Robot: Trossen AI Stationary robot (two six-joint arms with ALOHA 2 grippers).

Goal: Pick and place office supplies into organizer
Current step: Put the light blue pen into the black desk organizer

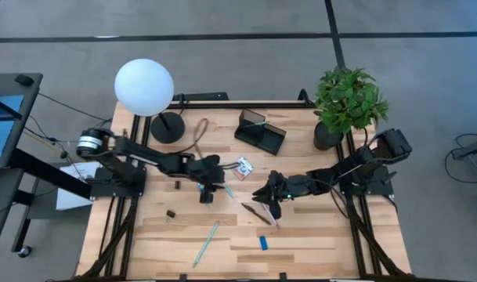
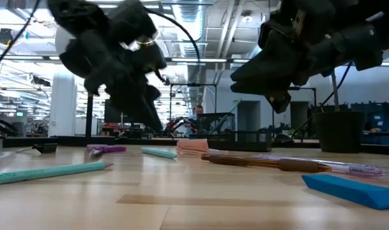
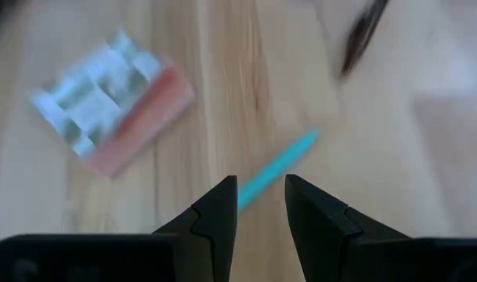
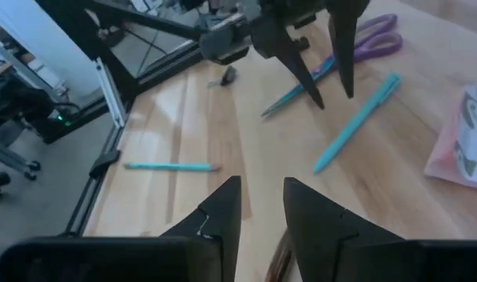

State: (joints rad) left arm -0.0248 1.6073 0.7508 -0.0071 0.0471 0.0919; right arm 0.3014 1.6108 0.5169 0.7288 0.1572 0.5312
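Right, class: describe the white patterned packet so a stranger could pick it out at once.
Start at the white globe lamp at the table's back, then look toward the table's middle, just beyond the left gripper. The packet lies flat there, beside a short teal pen. Alone among the thin pens, it is a squarish printed packet with a pink edge.

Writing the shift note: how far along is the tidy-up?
Barely begun: one teal pen shows inside the organizer. In hand: the left gripper, open and empty, hangs over a teal pen; the right gripper is open, empty. Left: scissors, packet, another teal pen, blue block.
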